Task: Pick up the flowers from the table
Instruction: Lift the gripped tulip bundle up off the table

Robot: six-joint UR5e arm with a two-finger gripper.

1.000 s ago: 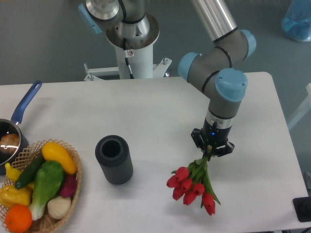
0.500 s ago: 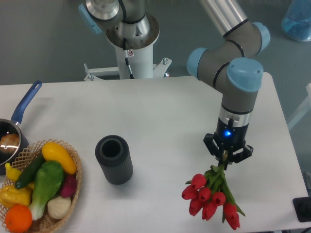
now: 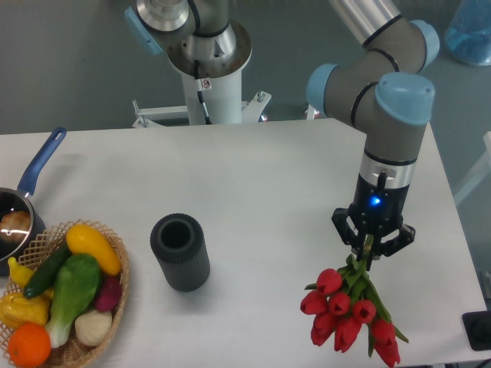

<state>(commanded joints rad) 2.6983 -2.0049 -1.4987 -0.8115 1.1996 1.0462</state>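
Note:
The flowers [image 3: 349, 310], a bunch of red tulips with green stems, hang heads-down from my gripper [image 3: 370, 249], which is shut on the top of their stems. They hang over the front right part of the white table [image 3: 253, 184]; a faint shadow lies under them, and I cannot tell whether the lowest heads touch the surface. The arm's grey and blue wrist rises above the gripper.
A dark grey ribbed cylinder vase [image 3: 180, 251] stands upright left of centre. A wicker basket [image 3: 119, 264] of vegetables sits at the front left, with a blue-handled pot [image 3: 23, 201] behind it. The table's right edge is close to the flowers.
The gripper has moved right and toward the front of the table, carrying the flowers along; the tulips now hang nearer the front right corner.

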